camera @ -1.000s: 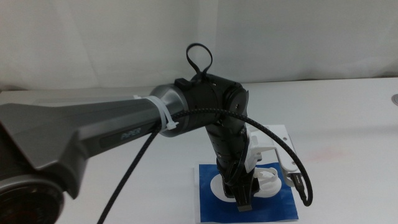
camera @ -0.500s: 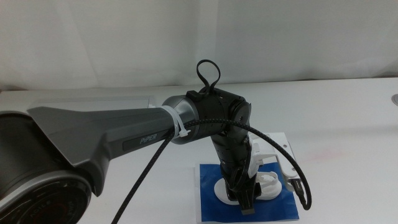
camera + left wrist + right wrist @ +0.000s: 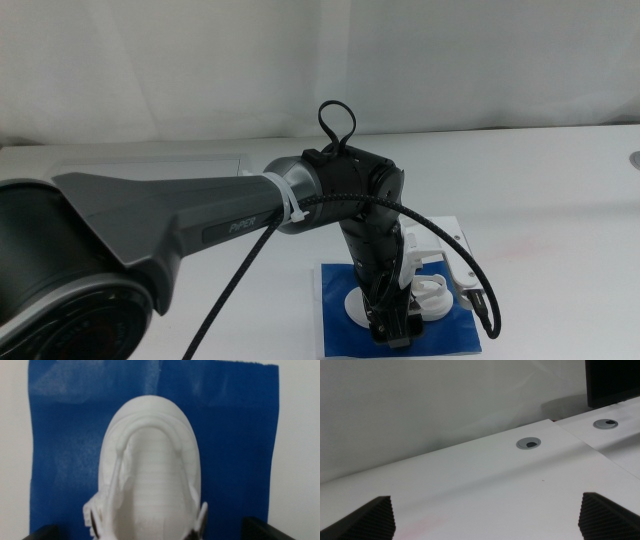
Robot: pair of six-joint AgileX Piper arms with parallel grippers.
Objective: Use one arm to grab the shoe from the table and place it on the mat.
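Shoe [image 3: 150,480] rests on mat [image 3: 235,435], toe well inside the blue. Left gripper [image 3: 392,325] straddles its middle, jaws wide, both tips clear of the sides. Risk: a jaw snagging the heel strap on lift-off, dragging the shoe off the mat. Right gripper parked over bare surface [image 3: 485,490], jaws wide.

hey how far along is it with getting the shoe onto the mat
Nearly done. The shoe already lies on the blue mat, so the carry looks finished. The left gripper hangs over it with jaws spread wide to either side of the shoe, apparently released. What's left: lifting the arm clear. The right gripper waits open over bare table.
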